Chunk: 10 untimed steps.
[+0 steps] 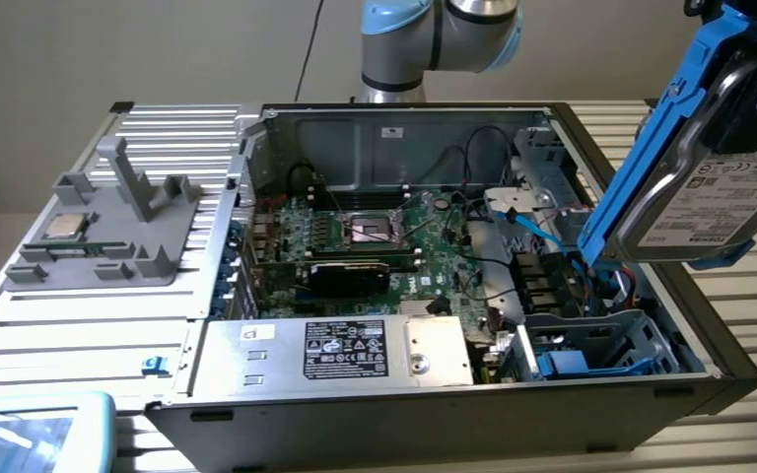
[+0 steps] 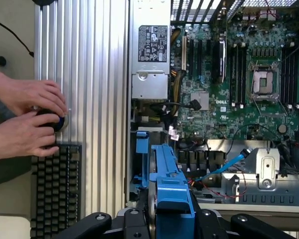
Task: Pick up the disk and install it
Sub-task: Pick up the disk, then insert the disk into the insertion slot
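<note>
The disk (image 1: 714,202), a silver-grey hard drive with a white label and blue bracket rails, hangs tilted on edge in the air above the open computer case's side at the exterior view's right. My gripper (image 1: 744,84) is shut on it from above. In the wrist view the disk's blue rail (image 2: 169,184) runs between my dark fingers (image 2: 134,221), with my gripper (image 2: 172,219) clamped on it. Below the disk sits the case's drive cage (image 1: 589,345) with blue plastic inside it.
The open case (image 1: 405,118) holds a motherboard (image 1: 366,232), cables and a silver power supply box (image 1: 332,350). A grey fixture (image 1: 103,241) with a small CPU chip (image 1: 66,227) stands at the exterior view's left. A person's hands (image 2: 25,117) rest beside a keyboard (image 2: 55,189).
</note>
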### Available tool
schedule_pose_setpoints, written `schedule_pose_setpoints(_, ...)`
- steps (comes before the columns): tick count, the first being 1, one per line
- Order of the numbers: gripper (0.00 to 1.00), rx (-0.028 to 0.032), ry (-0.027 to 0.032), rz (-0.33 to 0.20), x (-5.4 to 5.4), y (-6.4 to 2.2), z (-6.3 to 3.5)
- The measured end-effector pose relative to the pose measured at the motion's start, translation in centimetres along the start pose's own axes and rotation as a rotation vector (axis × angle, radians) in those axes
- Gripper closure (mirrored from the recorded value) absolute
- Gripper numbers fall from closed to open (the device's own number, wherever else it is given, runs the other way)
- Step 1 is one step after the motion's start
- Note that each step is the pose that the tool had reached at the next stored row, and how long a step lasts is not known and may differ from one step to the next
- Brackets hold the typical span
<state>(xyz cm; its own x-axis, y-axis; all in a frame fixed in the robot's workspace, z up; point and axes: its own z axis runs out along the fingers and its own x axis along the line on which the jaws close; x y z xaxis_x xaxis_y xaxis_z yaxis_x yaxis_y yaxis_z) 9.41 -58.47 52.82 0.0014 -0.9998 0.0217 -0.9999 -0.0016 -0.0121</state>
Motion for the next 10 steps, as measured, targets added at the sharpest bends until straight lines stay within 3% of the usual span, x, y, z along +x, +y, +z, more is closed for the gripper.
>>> schedule_pose_setpoints(10,0.63,0.0000,0.0001,0.000,0.00,0.00,0.00)
